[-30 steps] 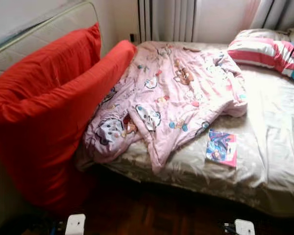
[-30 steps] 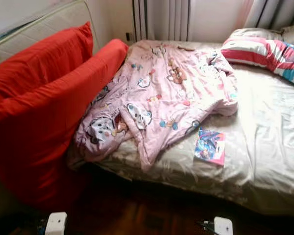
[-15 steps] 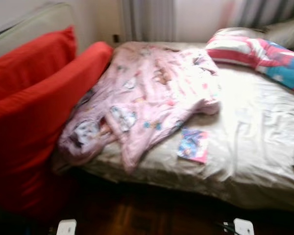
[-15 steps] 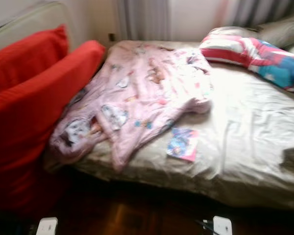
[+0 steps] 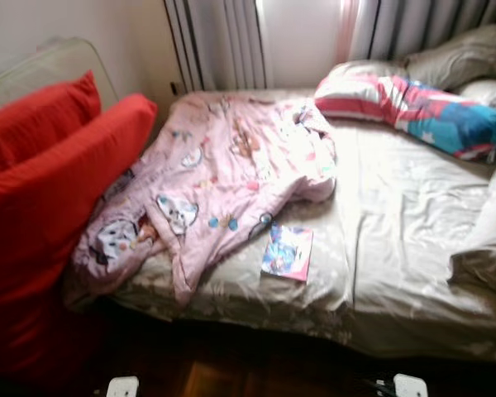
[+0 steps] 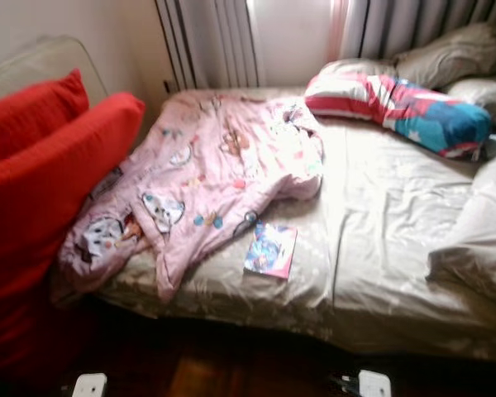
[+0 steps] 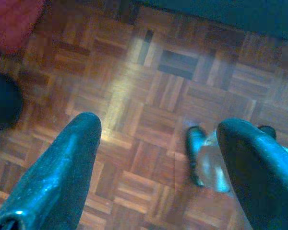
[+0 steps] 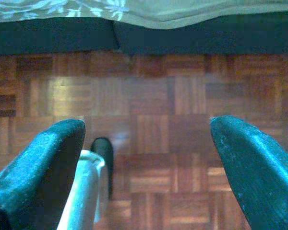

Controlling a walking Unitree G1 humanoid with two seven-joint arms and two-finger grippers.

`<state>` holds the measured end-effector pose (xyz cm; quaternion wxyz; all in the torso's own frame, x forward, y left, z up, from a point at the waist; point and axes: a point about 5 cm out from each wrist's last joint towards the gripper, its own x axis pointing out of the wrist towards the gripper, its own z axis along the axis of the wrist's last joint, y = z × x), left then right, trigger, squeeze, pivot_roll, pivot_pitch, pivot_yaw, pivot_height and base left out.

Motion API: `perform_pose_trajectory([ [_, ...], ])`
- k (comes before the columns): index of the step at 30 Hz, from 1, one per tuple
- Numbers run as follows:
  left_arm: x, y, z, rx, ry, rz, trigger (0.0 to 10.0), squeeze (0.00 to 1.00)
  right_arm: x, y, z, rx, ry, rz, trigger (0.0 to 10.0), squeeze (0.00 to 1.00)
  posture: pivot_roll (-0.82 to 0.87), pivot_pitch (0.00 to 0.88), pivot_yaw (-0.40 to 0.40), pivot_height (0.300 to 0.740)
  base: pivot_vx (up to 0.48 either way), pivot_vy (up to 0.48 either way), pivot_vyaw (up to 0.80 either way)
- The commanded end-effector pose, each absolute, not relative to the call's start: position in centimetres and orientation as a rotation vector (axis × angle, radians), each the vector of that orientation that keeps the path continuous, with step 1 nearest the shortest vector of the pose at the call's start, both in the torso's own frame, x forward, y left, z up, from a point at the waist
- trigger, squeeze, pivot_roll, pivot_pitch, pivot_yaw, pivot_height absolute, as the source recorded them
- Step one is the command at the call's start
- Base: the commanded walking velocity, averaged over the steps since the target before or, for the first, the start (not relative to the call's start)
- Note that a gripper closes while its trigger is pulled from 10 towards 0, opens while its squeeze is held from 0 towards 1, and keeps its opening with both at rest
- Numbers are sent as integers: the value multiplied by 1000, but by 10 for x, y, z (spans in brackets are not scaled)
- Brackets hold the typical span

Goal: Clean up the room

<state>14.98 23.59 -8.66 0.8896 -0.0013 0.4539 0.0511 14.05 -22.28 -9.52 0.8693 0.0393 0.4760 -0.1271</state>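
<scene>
Pink blanket [image 5: 223,178] lies crumpled across the bed [image 5: 413,215], a book [image 5: 287,252] just beside its edge. Left gripper [image 7: 158,143] and right gripper [image 8: 146,143] hang over parquet floor [image 8: 153,96], jaws released wide, grasping nothing.

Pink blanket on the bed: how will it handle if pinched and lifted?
The pink blanket lies crumpled and folded, so it is probably floppy and would sag. One end droops over the bed edge, so it may slide. It looks padded, likely bulky but light.
</scene>
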Motion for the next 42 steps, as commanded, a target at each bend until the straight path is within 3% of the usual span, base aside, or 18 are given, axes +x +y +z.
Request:
perform_pose_trajectory([
  [1, 144, 238, -89, 8, 978, 109, 10000, 0, 140, -215, -97, 94, 998, -254, 10000, 0, -42, 0, 68, 740, 0, -281, 0],
  [12, 138, 245, -89, 11, 993, 122, 10000, 0, 140, -212, -98, 98, 1005, -254, 10000, 0, -39, 0, 66, 740, 0, -295, 0],
  [21, 134, 248, -89, 4, 995, 129, 10000, 0, 141, -215, -97, 95, 1003, -255, 10000, 0, -37, 14, 58, 740, 0, -301, -729],
  [42, 164, 220, -86, -8, 948, 93, 10000, 0, 143, -217, -95, 96, 989, -265, 10000, 0, -41, 36, 60, 740, 0, -272, 0],
])
